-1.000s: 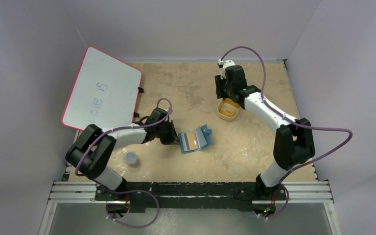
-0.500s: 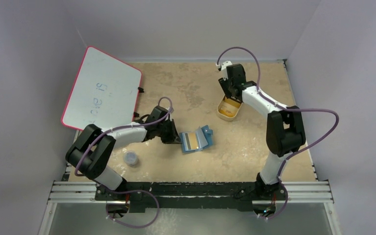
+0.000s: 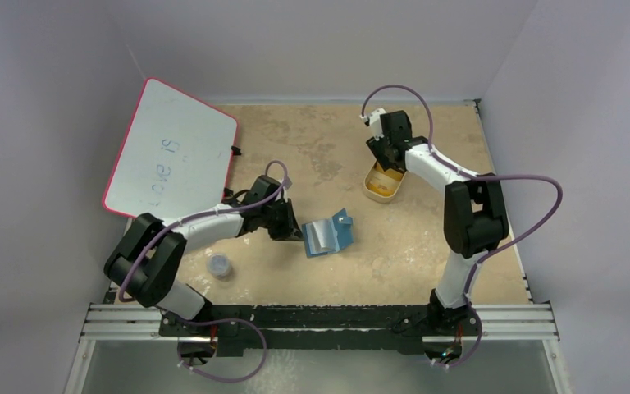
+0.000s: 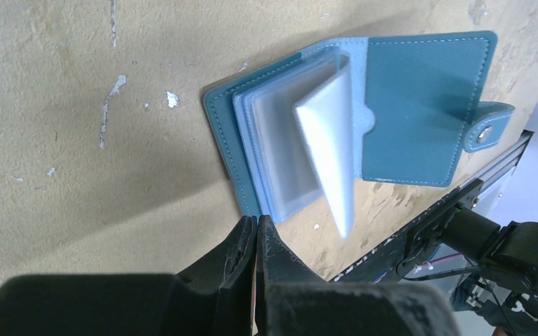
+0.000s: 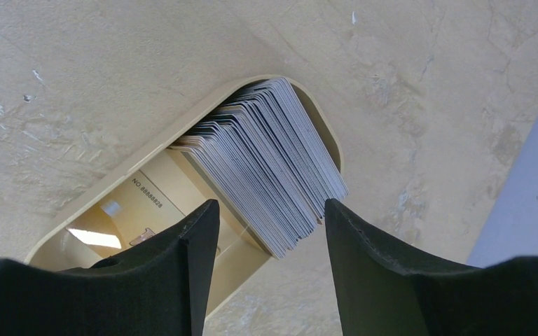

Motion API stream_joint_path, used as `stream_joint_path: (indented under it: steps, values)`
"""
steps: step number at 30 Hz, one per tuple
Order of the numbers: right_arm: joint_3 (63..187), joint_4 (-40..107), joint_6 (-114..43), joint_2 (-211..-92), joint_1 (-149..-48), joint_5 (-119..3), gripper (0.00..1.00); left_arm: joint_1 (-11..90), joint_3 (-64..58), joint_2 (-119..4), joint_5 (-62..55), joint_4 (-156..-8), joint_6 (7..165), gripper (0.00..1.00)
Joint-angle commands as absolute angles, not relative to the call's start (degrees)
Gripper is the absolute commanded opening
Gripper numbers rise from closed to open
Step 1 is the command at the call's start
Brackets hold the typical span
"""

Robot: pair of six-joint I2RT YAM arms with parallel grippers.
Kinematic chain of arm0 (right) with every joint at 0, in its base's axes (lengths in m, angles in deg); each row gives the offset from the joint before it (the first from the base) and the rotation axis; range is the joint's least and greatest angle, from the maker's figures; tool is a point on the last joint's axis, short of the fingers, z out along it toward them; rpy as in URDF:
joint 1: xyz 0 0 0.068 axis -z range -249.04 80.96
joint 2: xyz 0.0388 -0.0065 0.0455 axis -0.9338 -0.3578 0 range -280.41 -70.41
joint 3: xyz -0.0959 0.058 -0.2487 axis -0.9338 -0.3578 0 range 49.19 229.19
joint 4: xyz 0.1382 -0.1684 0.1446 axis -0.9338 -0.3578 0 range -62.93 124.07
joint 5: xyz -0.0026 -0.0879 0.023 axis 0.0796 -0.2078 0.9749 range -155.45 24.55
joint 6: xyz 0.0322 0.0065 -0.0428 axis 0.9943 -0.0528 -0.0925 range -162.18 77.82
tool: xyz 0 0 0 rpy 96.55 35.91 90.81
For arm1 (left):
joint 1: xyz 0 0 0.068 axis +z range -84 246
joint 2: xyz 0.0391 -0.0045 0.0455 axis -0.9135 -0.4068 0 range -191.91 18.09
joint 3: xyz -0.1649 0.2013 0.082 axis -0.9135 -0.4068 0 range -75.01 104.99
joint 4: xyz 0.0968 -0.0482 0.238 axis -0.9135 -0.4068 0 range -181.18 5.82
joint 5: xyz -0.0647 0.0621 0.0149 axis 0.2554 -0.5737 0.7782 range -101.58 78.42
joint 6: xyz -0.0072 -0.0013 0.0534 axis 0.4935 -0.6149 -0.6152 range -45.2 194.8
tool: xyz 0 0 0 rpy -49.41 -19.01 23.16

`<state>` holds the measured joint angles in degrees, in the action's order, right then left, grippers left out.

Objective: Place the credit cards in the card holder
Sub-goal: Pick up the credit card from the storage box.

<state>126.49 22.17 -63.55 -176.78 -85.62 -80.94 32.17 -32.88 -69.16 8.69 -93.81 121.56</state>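
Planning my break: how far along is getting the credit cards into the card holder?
Done: the card holder lies open, clear pockets fanned, no card showing in them. In hand: the right gripper hangs open over the credit cards stacked in the beige tray; the left gripper is shut at the holder's edge. Left: picking and slotting cards.

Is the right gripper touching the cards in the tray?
Cannot tell. In the right wrist view the open right gripper frames the cards, but no gap or contact shows plainly; the top view is too small.
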Motion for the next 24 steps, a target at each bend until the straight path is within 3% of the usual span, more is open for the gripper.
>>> stream_joint_path:
  steps: [1, 24]
  values:
    - [126.9, 22.7, -65.7, -174.6, -85.4, -81.9, 0.59, 32.0, -31.0, -66.6, 8.7, -93.5, 120.3, 0.0]
    - [126.6, 22.2, -68.3, -178.5, -86.3, -81.5, 0.6, 32.0, -34.8, -66.1, 9.7, -87.9, 124.4, 0.01]
